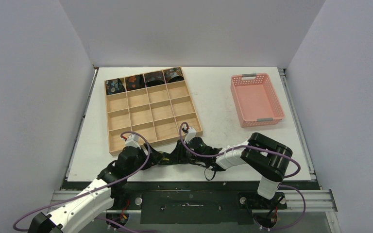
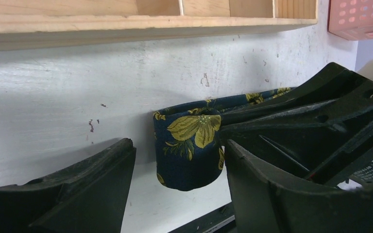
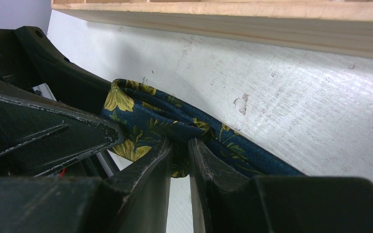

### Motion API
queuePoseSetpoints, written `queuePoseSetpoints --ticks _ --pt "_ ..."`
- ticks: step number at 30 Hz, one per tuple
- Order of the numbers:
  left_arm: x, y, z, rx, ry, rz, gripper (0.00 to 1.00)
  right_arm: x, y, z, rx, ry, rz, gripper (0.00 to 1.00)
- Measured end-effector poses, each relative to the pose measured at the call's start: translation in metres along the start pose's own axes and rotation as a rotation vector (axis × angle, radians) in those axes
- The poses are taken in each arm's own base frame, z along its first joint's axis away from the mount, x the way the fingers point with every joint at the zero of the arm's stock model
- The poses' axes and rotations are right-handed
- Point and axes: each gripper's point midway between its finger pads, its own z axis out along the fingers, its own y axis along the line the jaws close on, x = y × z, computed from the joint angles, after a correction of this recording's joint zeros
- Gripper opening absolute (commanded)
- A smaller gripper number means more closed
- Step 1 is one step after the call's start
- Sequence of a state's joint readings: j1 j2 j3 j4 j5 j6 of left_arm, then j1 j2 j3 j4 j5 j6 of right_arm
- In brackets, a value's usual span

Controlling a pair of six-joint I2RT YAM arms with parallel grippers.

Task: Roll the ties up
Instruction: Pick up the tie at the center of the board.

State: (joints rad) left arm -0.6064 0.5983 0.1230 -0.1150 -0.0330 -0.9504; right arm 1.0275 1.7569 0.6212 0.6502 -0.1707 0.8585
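A navy tie with yellow flowers is pinched on the white surface by the clenched right end effector. Its coiled end stands between the released fingers of the left end effector, just beside. Beyond both, four rolled ties are stored in the far row of a wooden tray; this roll is judged unfinished.

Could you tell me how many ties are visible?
5: four dark navy floral fabric coils in the wooden tray's far row; one partly rolled strip in the right gripper.
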Motion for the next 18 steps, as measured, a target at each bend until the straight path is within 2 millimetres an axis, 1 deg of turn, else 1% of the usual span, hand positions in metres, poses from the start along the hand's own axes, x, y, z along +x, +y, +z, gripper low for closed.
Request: queuePoseSetpoints --ticks 5,13,16,18 --pt "0.0031 -0.0036 0.0027 0.035 0.014 0.008 0.53 -0.0001 0.0000 -0.0001 0.000 -0.001 -0.001 0.20" --pt "0.0056 -0.0070 0.0057 0.064 0.027 0.020 0.31 -0.0002 -0.0003 -0.0002 0.002 -0.001 -0.001 0.20" --pt "0.0058 -0.0067 0.0058 0.066 0.029 0.034 0.22 -0.0003 -0.0001 -0.0019 0.005 0.002 -0.002 0.22" --pt "0.0060 -0.0063 0.0057 0.066 0.030 0.044 0.15 -0.0010 0.0000 -0.0050 0.014 0.006 -0.005 0.25"
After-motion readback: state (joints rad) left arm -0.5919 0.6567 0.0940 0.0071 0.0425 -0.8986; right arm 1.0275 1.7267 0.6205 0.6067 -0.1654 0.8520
